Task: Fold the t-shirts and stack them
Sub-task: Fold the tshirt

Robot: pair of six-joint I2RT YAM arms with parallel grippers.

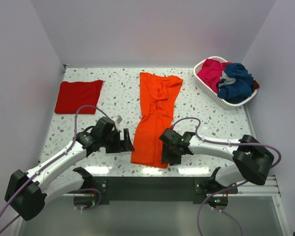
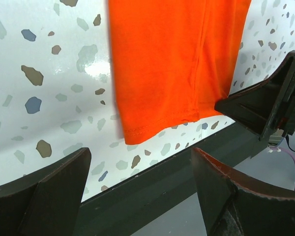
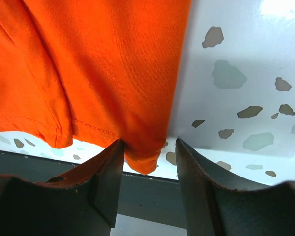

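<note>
A large orange t-shirt (image 1: 156, 113) lies lengthwise in the middle of the table, folded into a long strip with its hem at the near edge. My left gripper (image 1: 127, 143) is open just left of the hem's left corner; the wrist view shows its wide jaws (image 2: 140, 157) short of the orange t-shirt (image 2: 172, 59). My right gripper (image 1: 166, 156) stands at the hem's right corner. In its wrist view the jaws (image 3: 148, 145) straddle that corner of the orange t-shirt (image 3: 88, 64); one finger touches the cloth, with a gap at the other. A folded red t-shirt (image 1: 78, 96) lies at the far left.
A white basket (image 1: 209, 91) at the far right corner holds a magenta t-shirt (image 1: 212, 71) and a navy t-shirt (image 1: 236, 81). The table's dark near edge (image 2: 152, 182) runs just below the orange hem. The right gripper's finger (image 2: 265, 103) shows in the left wrist view.
</note>
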